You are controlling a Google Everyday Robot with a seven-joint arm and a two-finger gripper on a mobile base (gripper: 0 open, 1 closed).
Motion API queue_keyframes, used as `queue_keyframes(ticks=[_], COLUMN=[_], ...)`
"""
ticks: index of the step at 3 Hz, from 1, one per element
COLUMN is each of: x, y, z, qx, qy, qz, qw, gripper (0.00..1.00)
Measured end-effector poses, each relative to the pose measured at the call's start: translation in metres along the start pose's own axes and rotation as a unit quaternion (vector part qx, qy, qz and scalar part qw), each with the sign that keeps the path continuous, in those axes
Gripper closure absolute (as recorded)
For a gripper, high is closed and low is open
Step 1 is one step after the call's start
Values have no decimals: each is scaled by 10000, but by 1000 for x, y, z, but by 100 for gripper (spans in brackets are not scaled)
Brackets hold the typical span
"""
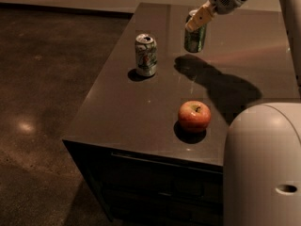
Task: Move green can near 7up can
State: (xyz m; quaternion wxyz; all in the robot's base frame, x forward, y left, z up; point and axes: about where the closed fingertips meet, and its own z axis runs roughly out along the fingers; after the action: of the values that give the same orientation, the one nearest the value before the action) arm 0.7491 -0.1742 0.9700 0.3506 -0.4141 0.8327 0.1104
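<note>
The green can (194,37) is a shiny all-green can, held upright just above the table, right of the 7up can. My gripper (198,18) comes in from the upper right and is shut on the can's top. The can's shadow falls on the table below it. The 7up can (146,54) is white with green patches and a small red mark. It stands upright on the table's left part, a short gap left of the green can.
A red apple (194,116) lies near the front edge of the dark table (117,121). The robot's pale body (263,168) fills the lower right. The table's left edge drops to a brown floor (42,102).
</note>
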Motion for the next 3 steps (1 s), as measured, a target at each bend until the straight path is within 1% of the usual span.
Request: queue_keyframes(ticks=[1, 2, 3], x=[-8, -10, -12], y=[32, 65, 96], z=[-4, 1, 12], qx=[-410, -858, -1244], qy=[-90, -172, -236], qz=[-540, -921, -1240], qw=[9977, 9919, 9842], gripper=[100, 100, 100])
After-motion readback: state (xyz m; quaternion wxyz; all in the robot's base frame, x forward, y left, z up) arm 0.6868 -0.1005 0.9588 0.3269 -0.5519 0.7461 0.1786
